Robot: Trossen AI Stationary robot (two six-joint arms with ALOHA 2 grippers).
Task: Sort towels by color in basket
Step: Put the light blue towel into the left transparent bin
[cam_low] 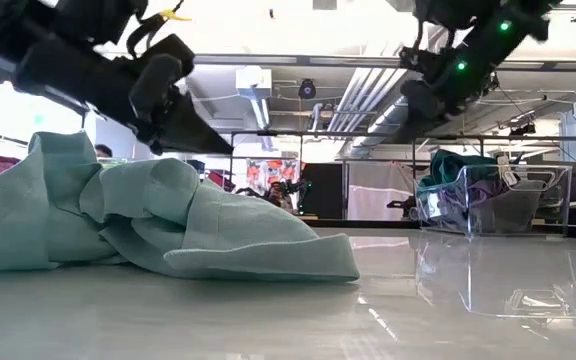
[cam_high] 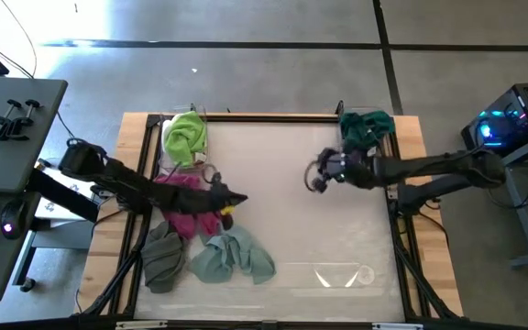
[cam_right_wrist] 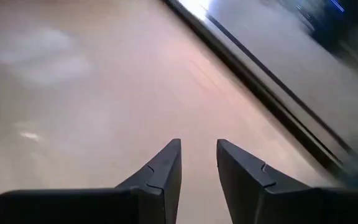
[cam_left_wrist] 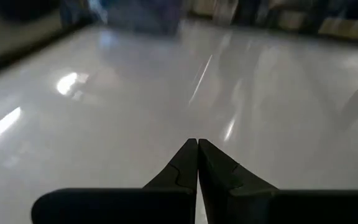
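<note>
Several towels lie on the white table's left part: a lime green one (cam_high: 184, 136) at the far left, a magenta one (cam_high: 187, 209), a grey-brown one (cam_high: 162, 258) and a mint one (cam_high: 234, 258) (cam_low: 148, 220) near the front. A dark green towel (cam_high: 368, 127) sits in a clear basket (cam_low: 493, 200) at the far right corner. My left gripper (cam_high: 242, 198) (cam_left_wrist: 197, 142) is shut and holds nothing, hanging over the table just right of the magenta towel. My right gripper (cam_high: 315, 176) (cam_right_wrist: 197, 144) is open over bare table, left of the basket, with nothing between its fingers.
Light glints on the bare table top near the table's front edge, right of the middle. A dark frame (cam_high: 401, 229) runs along the table's sides. The table's middle (cam_high: 282, 229) is bare between the two grippers.
</note>
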